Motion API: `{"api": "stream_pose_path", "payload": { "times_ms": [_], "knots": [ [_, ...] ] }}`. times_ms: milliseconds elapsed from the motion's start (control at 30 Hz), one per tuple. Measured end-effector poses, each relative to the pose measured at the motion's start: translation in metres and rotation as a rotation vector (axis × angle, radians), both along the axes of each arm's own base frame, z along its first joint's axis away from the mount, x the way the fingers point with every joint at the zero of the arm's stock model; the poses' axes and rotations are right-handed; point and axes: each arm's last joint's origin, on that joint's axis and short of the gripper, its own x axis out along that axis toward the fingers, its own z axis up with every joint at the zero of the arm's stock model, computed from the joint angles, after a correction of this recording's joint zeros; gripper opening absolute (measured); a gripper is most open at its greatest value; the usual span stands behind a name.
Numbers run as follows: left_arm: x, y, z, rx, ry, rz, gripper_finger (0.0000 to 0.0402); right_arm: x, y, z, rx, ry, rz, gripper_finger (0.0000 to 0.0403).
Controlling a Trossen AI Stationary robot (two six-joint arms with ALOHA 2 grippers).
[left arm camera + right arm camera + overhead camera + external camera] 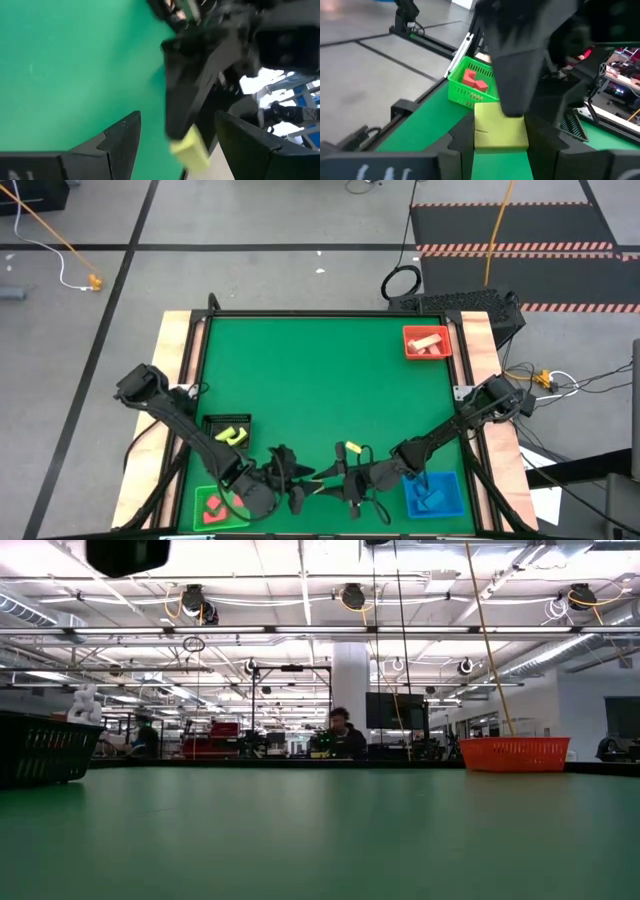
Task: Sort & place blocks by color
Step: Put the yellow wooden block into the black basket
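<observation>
A yellow block point(500, 131) sits between the fingers of my right gripper point(501, 127), which is shut on it near the table's near edge point(335, 480). My left gripper point(177, 120) faces it, tip to tip point(298, 480). It is open, with its fingers on either side of the yellow block point(190, 147) and of the right finger that carries it. One left finger point(515, 85) shows over the block's far end; whether it touches cannot be told. Red blocks point(472, 80) lie in the green tray point(222, 508). My right gripper pinches the yellow block between its two fingers point(462, 137), one on each of its opposite sides point(479, 135). The block's far end point(192, 150) pokes out past the fingertips toward the left gripper. It is clear of the table.
A black bin point(228, 432) with yellow blocks stands near the left arm. A blue tray point(435, 492) with blue blocks lies under the right arm, and a red tray point(427, 342) with tan blocks sits at the far right corner. People sit in the room beyond point(345, 735).
</observation>
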Motion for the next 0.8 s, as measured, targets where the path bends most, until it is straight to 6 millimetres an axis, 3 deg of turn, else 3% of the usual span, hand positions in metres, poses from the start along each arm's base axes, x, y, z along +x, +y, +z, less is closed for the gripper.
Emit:
{"api": "stream_pose_path", "payload": {
  "times_ms": [233, 400, 633, 800],
  "knots": [
    [0.008, 0.008, 0.000, -0.034, 0.015, -0.035, 0.0237, 0.000, -0.003, -0.001, -0.129, -0.015, -0.075, 0.0117],
    [0.012, 0.013, 0.000, -0.039, 0.023, -0.030, 0.0184, 0.000, -0.004, -0.002, -0.205, -0.013, -0.097, 0.0117],
    [0.014, 0.020, -0.004, -0.024, 0.056, -0.009, 0.0077, 0.000, -0.004, -0.004, -0.231, 0.000, -0.101, 0.0119],
    [0.013, 0.020, -0.004, -0.002, 0.064, -0.022, 0.0065, -0.002, -0.002, -0.003, -0.224, -0.003, -0.092, 0.0144]
  ]
}}
